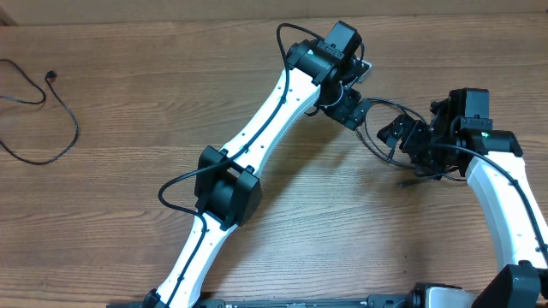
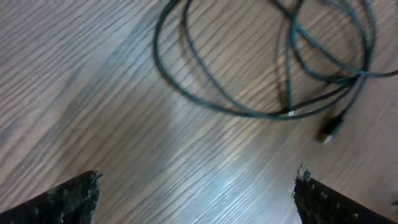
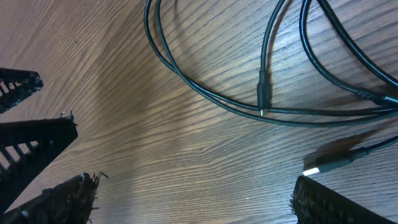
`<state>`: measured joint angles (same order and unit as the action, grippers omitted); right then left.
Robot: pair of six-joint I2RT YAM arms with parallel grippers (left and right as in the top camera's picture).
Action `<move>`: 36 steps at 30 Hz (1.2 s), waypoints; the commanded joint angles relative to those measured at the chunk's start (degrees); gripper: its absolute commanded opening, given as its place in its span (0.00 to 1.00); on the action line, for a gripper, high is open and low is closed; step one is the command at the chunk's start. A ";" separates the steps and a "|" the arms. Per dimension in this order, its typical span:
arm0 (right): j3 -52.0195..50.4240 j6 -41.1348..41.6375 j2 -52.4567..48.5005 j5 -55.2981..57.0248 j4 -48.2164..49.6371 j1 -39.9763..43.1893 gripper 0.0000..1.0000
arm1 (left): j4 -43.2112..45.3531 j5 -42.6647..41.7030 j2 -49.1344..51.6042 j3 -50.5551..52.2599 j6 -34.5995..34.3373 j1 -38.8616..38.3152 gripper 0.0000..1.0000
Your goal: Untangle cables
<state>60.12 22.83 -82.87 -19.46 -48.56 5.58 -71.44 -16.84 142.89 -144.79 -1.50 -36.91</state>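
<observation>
A small tangle of thin black cables [image 1: 396, 104] lies on the wooden table between my two grippers, right of centre. My left gripper [image 1: 353, 109] hovers at its left side. In the left wrist view the left gripper [image 2: 196, 186] is open over bare wood, with cable loops [image 2: 205, 99] and a plug [image 2: 329, 127] ahead of it. My right gripper [image 1: 401, 133] is over the tangle's right part. The right wrist view has the right gripper [image 3: 193, 186] open, nothing between its fingers, cable strands [image 3: 205, 93] ahead and a silver-tipped plug [image 3: 329, 163] by its right finger [image 3: 329, 202].
Another thin black cable [image 1: 67, 111] with a small plug [image 1: 51, 77] lies apart at the table's far left. In the right wrist view the left gripper's ribbed black fingers [image 3: 28, 134] show at the left edge, close by.
</observation>
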 commanded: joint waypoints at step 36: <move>1.07 -0.22 0.68 0.17 0.24 -0.04 1.00 | 19.45 -8.50 12.07 -0.37 -37.94 -5.44 0.66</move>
<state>60.12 22.83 -82.87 -19.11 -48.62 5.63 -52.23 -22.59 153.82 -144.77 -37.65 -41.95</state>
